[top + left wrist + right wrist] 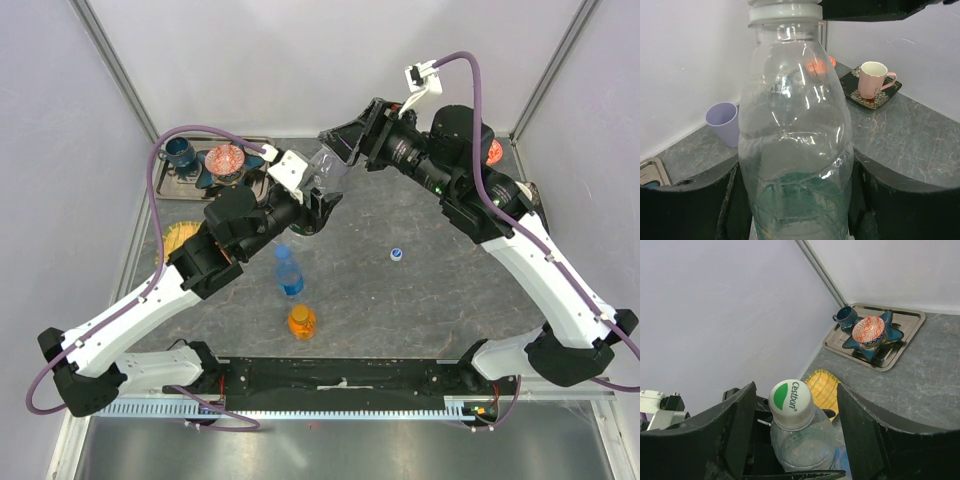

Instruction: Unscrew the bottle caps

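The white-and-green cap (791, 404) is best centred between the jaws of the right gripper (337, 150) and pinched squarely before twisting. That gripper is spread open, flanking the cap without contact. The clear bottle (795, 130) is clamped by the left gripper (800, 210), toward 12 o'clock of the surface (420, 300).

Grey marbled table (400, 310), blue-label bottle (288, 272), orange bottle (302, 321), loose blue cap (397, 254), metal tray (915, 322), yellow plate (180, 237)
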Robot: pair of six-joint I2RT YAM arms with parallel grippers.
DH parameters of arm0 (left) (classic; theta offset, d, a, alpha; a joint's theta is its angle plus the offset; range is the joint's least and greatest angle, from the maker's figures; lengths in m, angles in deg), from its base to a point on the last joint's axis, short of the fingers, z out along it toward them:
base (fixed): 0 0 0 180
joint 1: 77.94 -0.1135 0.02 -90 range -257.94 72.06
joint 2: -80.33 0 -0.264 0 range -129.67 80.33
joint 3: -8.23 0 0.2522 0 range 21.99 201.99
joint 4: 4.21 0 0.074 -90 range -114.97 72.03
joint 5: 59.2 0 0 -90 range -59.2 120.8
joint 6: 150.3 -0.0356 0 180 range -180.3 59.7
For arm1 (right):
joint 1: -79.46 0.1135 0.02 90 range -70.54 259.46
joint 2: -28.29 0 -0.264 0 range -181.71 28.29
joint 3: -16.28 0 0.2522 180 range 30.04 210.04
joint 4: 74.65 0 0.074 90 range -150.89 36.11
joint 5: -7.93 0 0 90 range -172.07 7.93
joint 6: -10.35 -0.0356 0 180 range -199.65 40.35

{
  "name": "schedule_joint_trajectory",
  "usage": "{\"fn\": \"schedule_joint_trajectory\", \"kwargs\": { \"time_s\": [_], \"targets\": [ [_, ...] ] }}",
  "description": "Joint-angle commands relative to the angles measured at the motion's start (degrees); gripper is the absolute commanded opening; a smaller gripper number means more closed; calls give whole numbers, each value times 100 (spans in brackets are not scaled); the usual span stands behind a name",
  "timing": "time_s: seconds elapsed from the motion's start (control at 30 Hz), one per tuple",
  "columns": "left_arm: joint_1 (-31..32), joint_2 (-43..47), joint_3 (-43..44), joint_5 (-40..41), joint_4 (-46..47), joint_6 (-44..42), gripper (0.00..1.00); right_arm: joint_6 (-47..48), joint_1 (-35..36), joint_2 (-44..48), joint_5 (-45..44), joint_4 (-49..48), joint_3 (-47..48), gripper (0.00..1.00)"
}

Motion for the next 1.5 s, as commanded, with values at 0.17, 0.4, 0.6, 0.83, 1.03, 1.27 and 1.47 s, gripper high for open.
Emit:
{"fn": "schedule_joint_trajectory", "kwargs": {
  "time_s": [0.17, 0.4, 0.6, 0.83, 1.03, 1.27, 1.47],
  "targets": [
    [35, 1, 11, 78, 102, -216, 33, 35, 85, 41, -11, -201, -205, 62],
    [44, 10, -6, 69, 84, -198, 33, 87, 94, 164, -117, -333, -381, 60],
    [35, -8, 2, 16, 32, -163, 33, 114, 111, 208, -336, -342, -372, 74],
    [35, -52, -6, -19, -30, -128, 33, 158, 120, 278, -407, -403, -390, 72],
    [44, -52, -6, -28, -48, -102, 33, 167, 120, 278, -328, -412, -416, 61],
    [44, -34, 11, -37, -48, -93, 33, 167, 120, 243, -170, -430, -478, 41],
    [44, -17, 29, -63, -39, -102, 33, 219, 138, 252, -22, -412, -566, 6]
  ]
}}
